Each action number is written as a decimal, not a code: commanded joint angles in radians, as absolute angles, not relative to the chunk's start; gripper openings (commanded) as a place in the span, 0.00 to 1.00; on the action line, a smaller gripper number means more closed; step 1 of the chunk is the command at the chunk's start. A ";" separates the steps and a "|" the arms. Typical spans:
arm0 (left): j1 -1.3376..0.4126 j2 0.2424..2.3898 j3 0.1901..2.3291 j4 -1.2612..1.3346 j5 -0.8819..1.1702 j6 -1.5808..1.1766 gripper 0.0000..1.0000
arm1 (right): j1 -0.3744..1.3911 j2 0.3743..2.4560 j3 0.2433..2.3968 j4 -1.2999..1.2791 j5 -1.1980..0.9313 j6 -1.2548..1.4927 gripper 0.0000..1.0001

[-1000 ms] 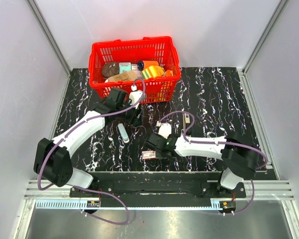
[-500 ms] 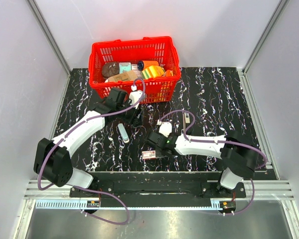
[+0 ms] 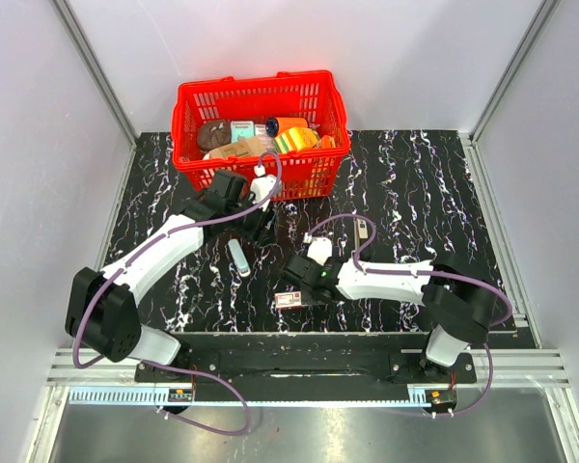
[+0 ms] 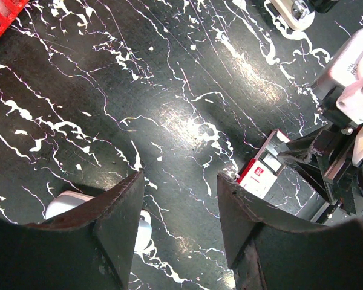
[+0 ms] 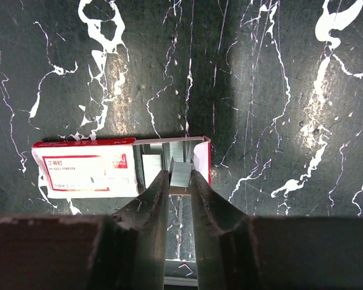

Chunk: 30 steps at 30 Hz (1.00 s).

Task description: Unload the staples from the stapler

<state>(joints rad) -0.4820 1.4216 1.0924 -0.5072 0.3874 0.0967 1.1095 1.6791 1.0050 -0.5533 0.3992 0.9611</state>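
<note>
Black table (image 3: pixel 415 193) with white marble veining; red basket (image 3: pixel 309 178) at twelve o'clock; white-and-red printed box (image 5: pixel 85 172); silvery-grey staples (image 5: pixel 180 171).

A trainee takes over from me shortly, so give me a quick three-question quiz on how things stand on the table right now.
1. True or false: the left gripper has its jaws open with nothing between them.
2. What sits between the jaws of the right gripper? A: the staples. B: a cable. C: a basket handle.
3. Missing word: the printed box lies flat on the table with its tray slid ____.

Key: 1 true; 2 A; 3 open.
</note>
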 commanded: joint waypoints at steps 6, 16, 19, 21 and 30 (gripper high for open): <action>-0.486 1.382 1.095 -0.492 0.393 0.095 0.56 | 1.097 1.681 1.020 -0.540 0.402 0.953 0.29; -0.486 1.384 1.095 -0.495 0.391 0.097 0.56 | 1.097 1.652 1.015 -0.548 0.399 0.954 0.28; -0.486 1.385 1.098 -0.495 0.388 0.100 0.56 | 1.097 1.615 1.008 -0.555 0.391 0.956 0.27; -0.485 1.385 1.100 -0.500 0.385 0.103 0.56 | 1.097 1.580 0.999 -0.555 0.387 0.959 0.27; -0.486 1.379 1.083 -0.531 0.411 0.179 0.57 | 1.025 1.396 0.893 -0.493 0.322 0.959 0.32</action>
